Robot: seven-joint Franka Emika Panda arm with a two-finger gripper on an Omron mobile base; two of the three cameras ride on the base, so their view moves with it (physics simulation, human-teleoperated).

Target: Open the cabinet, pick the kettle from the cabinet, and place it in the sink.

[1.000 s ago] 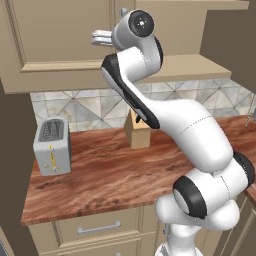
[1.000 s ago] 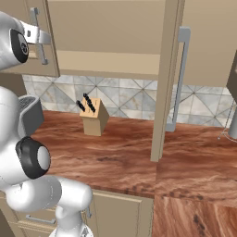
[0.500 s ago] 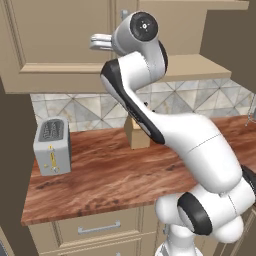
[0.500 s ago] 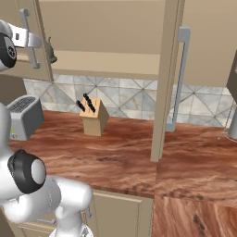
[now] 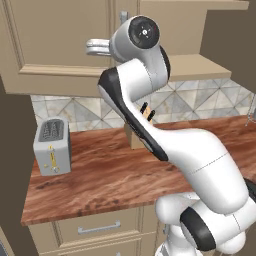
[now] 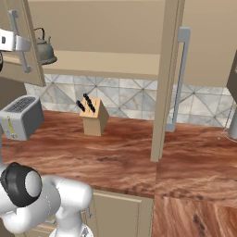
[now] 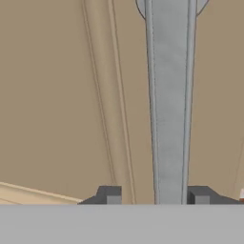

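Kettle (image 6: 45, 47) on cabinet (image 6: 115, 60) shelf, left door (image 6: 21, 41) partly blocking; toaster (image 6: 21, 117) below

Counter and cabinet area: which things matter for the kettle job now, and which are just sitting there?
Job:
- beige wall cabinet, both doors swung open
- grey bar handle between the fingers
- dull grey metal kettle on the cabinet floor

Bystanders:
- boxy grey toaster
- wooden knife block
- lower drawer

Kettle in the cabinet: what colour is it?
Dull grey metal with a dark arched handle; the kettle shows best in the right base view, on the cabinet shelf.
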